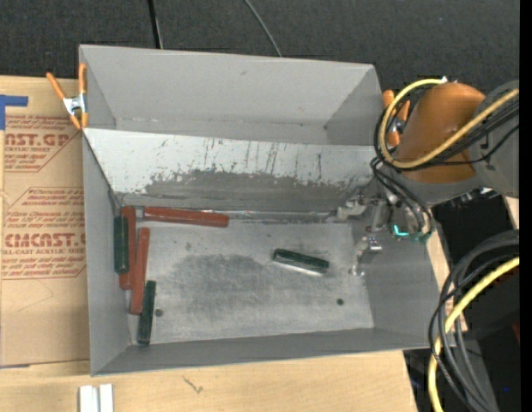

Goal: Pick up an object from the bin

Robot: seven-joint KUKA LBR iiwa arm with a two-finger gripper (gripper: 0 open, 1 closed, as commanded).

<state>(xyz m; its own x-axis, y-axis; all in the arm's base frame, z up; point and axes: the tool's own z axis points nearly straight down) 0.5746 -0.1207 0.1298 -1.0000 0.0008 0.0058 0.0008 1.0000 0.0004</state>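
My gripper (355, 238) is low at the right side of the bin, its two metal fingers spread apart and open with nothing between them. A short dark green bar (300, 261) lies flat on the bin floor just left of the gripper, slightly tilted and apart from the fingers. A long red bar (185, 218) lies along the foot of the back wall, farther left.
Along the left wall lie several more bars: a dark green one (120, 242), red ones (141, 257) and another green one (147, 311) near the front left corner. The arm with its orange cover and yellow cables hangs over the right rim.
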